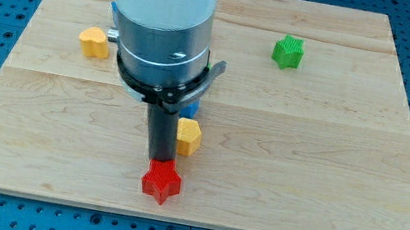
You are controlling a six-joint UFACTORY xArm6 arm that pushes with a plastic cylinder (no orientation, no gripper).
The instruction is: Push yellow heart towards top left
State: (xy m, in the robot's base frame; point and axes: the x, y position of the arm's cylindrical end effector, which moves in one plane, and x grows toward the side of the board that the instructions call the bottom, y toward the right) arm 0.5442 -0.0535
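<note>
Your rod comes down out of the arm's broad grey collar and ends at my tip (159, 160), which sits right at the upper edge of the red star (161, 182); whether it touches the star or stands just above it in the view you cannot tell, since the rod hides the meeting point. The tool has no jaws, so it grasps nothing: it is a bare rod, free of any block as far as the picture shows. Two yellow blocks are on the wooden board (329, 179). One lies just to the right of the rod, a little above the tip, close beside it (188, 136); the other sits well off to the tip's upper left (93, 42). Neither shape reads cleanly, though the far one has a rounded, lobed outline that suggests it is the yellow heart. A sliver of a blue block (190, 111) peeks out from behind the rod just above the near yellow one, and a green block (288, 52) stands far to the upper right. By my reading you are in the approach step, with no push on the heart begun. If the far block is your target, you need to travel up and left, pass round its lower right side, and then drive towards the top left corner without dragging the red star along.
</note>
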